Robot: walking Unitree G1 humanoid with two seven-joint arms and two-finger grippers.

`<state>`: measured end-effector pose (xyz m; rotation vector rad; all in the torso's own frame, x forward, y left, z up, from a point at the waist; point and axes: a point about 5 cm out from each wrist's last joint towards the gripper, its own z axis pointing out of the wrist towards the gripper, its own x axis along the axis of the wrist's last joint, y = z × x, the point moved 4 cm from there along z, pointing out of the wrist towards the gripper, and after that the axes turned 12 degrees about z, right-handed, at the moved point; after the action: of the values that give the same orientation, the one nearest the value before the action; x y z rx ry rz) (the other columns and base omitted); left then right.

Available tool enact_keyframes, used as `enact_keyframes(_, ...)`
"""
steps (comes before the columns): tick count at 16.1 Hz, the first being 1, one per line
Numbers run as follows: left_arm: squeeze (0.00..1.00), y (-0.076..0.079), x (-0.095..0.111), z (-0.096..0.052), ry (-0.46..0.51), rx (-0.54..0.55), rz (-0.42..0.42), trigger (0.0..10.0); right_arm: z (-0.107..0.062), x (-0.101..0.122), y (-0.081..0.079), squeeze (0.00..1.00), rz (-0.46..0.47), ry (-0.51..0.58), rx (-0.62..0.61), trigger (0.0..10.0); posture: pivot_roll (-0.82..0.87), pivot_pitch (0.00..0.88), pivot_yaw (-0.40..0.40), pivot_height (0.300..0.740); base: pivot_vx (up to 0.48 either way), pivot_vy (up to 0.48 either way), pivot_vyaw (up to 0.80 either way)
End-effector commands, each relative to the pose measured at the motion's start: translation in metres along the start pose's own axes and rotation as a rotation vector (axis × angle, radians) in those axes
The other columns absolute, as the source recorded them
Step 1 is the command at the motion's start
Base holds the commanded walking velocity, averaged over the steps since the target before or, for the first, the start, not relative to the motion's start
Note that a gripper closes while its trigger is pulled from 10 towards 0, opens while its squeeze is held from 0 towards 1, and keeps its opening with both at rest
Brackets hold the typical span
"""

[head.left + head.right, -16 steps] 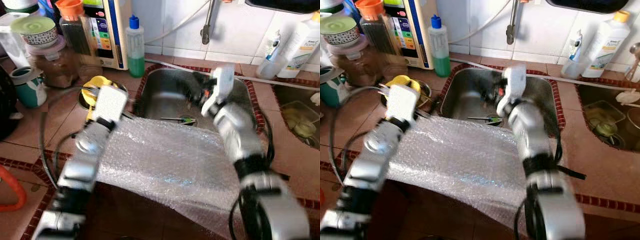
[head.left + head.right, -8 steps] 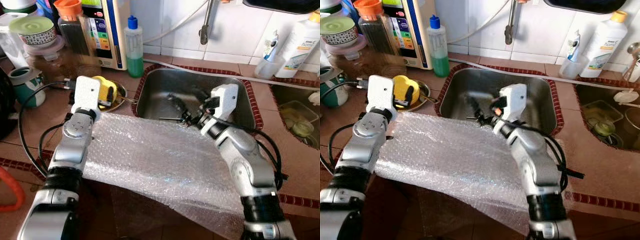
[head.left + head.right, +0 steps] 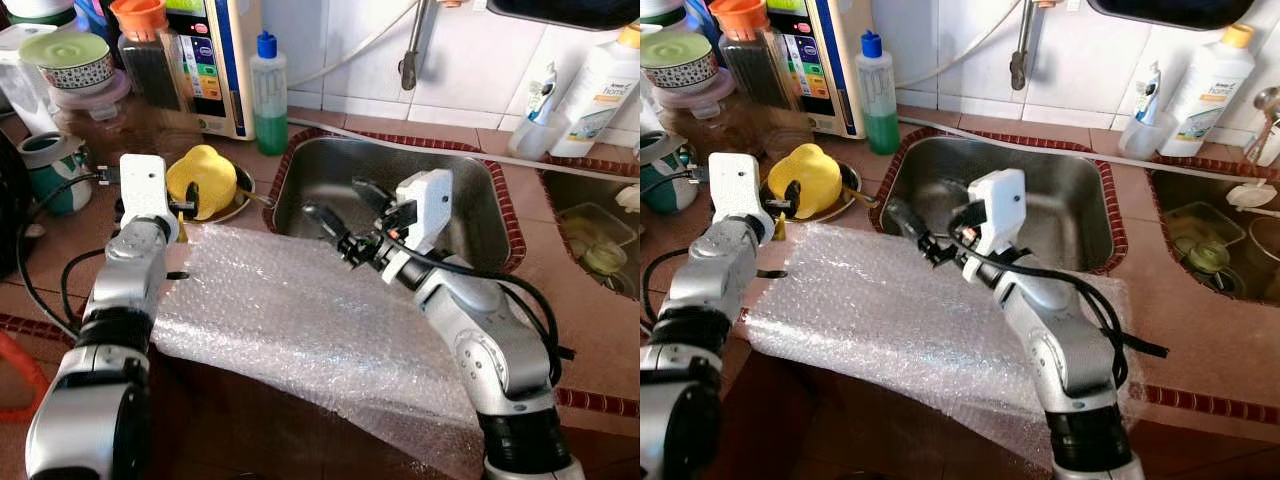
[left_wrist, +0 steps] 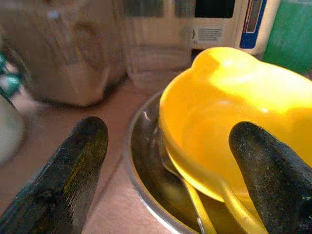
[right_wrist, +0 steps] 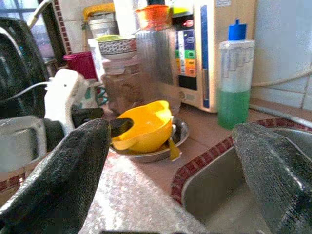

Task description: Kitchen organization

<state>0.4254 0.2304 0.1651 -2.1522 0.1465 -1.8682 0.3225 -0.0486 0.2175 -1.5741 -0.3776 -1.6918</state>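
Left eye view: since a second ago the right gripper [image 3: 340, 212] has withdrawn from the sink [image 3: 480, 215], fingers spread and empty, toward the yellow bowl [image 3: 203, 178] centre-left, which the spread left gripper [image 3: 190, 203] already straddles.

Legible text: 'home' on the white bottle's label.

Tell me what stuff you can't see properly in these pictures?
- Counter under the bubble wrap, eye views: the sheet covers it.
- Metal dish under the yellow bowl, left wrist view: its contents are hidden.
- White bottle, left eye view: cut off by the edge.
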Motion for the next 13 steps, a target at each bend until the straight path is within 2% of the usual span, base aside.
enact_keyframes(1,0.0,0.001,0.005,0.004,-0.009,-0.012,-0.034,10.0,-0.002,0.003,-0.008,0.0,-0.012,0.0,0.023,10.0,0.01,0.063,-0.003,0.74,0.0,0.0,0.0)
enact_keyframes(3,0.0,-0.002,0.009,0.007,-0.013,-0.004,-0.088,10.0,-0.003,0.003,-0.009,0.0,-0.013,-0.005,0.021,10.0,0.0,0.063,0.001,0.74,0.0,0.0,0.0)
enact_keyframes(6,0.0,-0.006,0.013,0.009,-0.015,-0.005,-0.113,10.0,-0.004,0.003,-0.009,0.0,-0.013,-0.01,0.015,10.0,0.0,0.063,0.001,0.74,0.0,0.0,0.0)
enact_keyframes(7,0.0,-0.007,0.012,0.01,-0.028,-0.008,-0.145,10.0,-0.004,0.003,-0.009,0.0,-0.015,-0.012,0.012,10.0,0.0,0.063,0.003,0.74,0.0,0.0,0.0)
enact_keyframes(10,0.0,-0.002,0.003,0.011,-0.092,-0.044,-0.25,10.0,-0.003,0.003,-0.009,0.0,-0.022,-0.011,0.011,10.0,0.0,0.064,0.004,0.74,0.0,0.0,0.0)
enact_keyframes(13,0.0,0.006,0.003,0.011,-0.109,-0.092,-0.263,9.8,-0.002,0.0,-0.013,0.0,-0.016,-0.026,0.027,10.0,0.0,0.066,0.005,0.74,0.0,0.0,0.0)
